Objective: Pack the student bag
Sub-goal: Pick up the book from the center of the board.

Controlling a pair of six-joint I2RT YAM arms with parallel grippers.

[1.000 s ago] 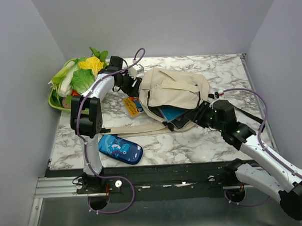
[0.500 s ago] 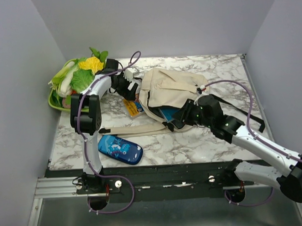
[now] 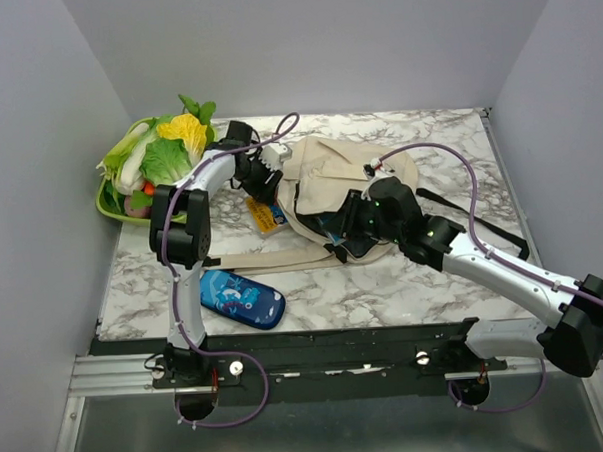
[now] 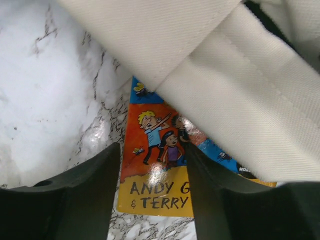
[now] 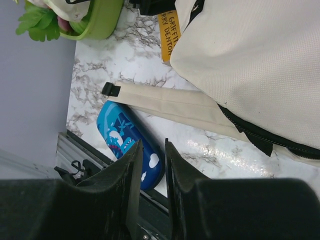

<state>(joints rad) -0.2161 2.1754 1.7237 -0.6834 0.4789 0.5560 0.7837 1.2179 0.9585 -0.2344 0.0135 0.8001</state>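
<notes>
Student bag [image 3: 339, 169], a soft cream cloth backpack, looks partly packed.
Orange paperback book [image 4: 162, 170] and blue patterned pencil case [image 3: 241, 299] lie outside; left tool [image 4: 151, 147] spread, right tool [image 5: 152, 145] nearly together, empty.

Robot laboratory cell, plain grey walls [image 3: 37, 117] enclosing three sides of a marble-patterned table [image 3: 448, 140], aluminium rail [image 3: 118, 372] along its near edge, left arm [image 3: 186, 226] and right arm [image 3: 504, 277] bolted side by side there

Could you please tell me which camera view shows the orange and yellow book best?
Left wrist: the book is close up, cover lettering legible, partly under the student bag. Top external shows it small; right wrist shows only a yellow strip.
</notes>
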